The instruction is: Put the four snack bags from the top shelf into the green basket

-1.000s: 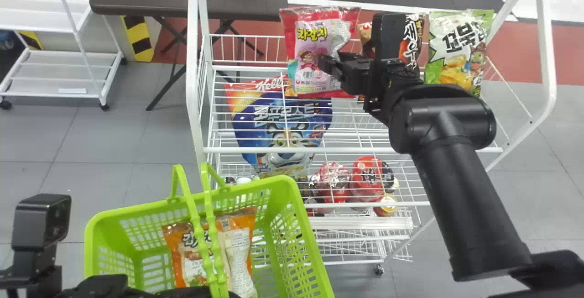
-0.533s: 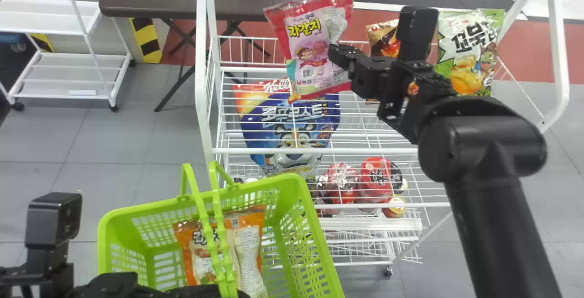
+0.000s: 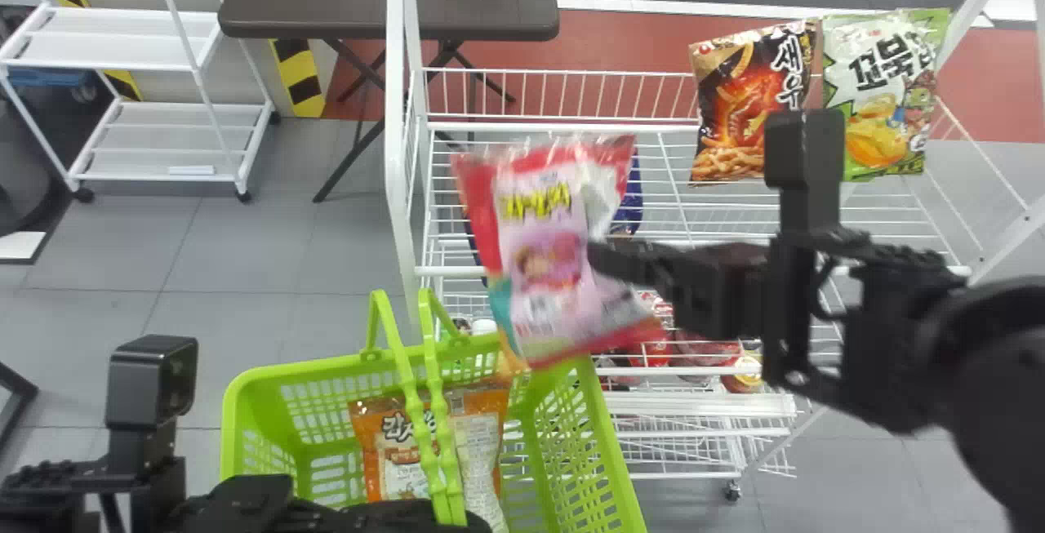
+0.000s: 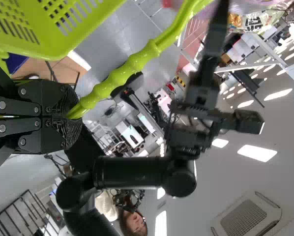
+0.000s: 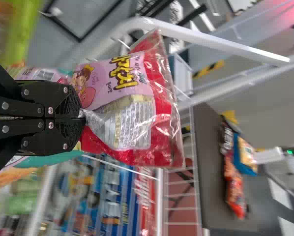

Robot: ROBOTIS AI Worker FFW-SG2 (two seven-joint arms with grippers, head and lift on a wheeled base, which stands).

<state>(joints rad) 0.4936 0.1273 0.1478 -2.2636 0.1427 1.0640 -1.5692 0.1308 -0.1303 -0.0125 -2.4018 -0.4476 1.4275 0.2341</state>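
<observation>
Snack bag [image 3: 543, 259], pink-and-red, one: being pinched by the closed right gripper [image 3: 600, 257]. Green basket [image 3: 326, 367], one: being held by its handle [image 3: 438, 410] in the closed left gripper [image 3: 424, 515].

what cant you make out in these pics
- Head view: small print on the pink snack bag, blurred.
- Head view: most of the blue bag, behind the pink one.
- Head view: a strip of the orange snack bag, behind the handles.
- Head view: near rim of the green basket, cut off by the bottom edge.
</observation>
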